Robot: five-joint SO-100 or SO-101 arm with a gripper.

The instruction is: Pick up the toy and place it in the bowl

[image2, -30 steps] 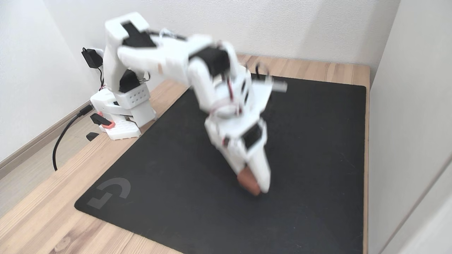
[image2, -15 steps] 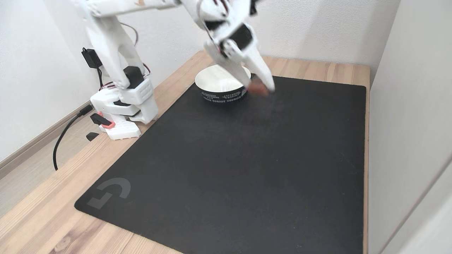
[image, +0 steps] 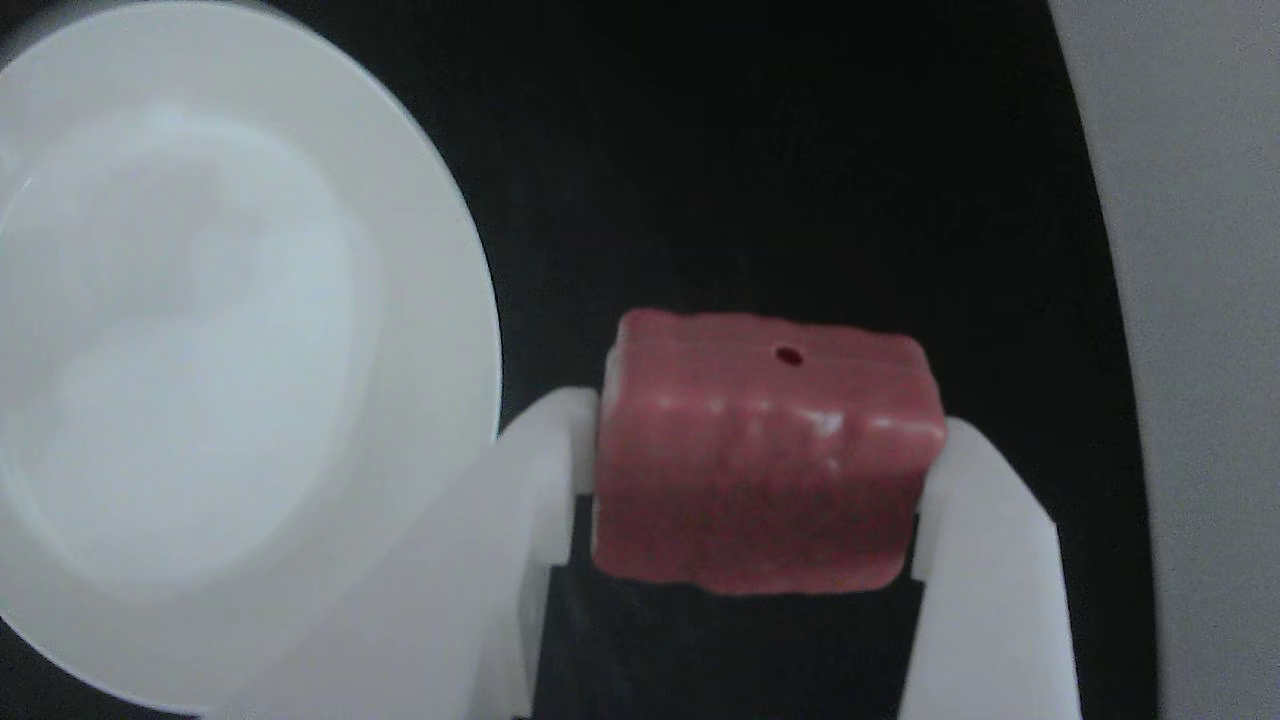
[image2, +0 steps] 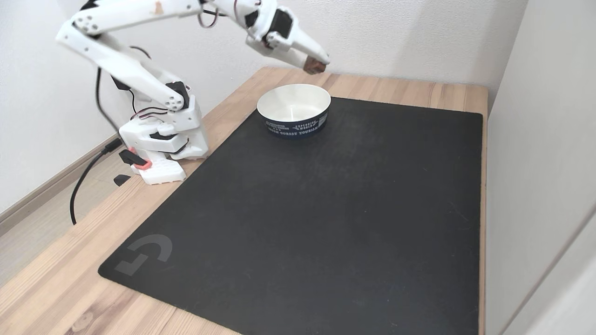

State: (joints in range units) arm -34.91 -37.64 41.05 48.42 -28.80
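Note:
My gripper [image2: 316,64] is shut on the toy [image2: 314,66], a dull red-pink block, and holds it in the air above and just behind the far right rim of the bowl [image2: 294,103]. In the other view the toy [image: 765,450] is clamped between my two white fingers [image: 985,540], its small hole facing up, with the gripper [image: 760,430] over the black mat and the bowl [image: 240,340] to its left. The bowl is white inside with a dark printed band outside and holds nothing that I can see.
A black mat [image2: 326,209] covers most of the wooden table [image2: 56,279]. The arm's base [image2: 160,144] stands at the left with a cable [image2: 86,179] trailing off the edge. Walls close in behind and on the right.
The arm lifted the toy off the mat near the front, swung it back and up, and now holds it high beside the bowl's far rim.

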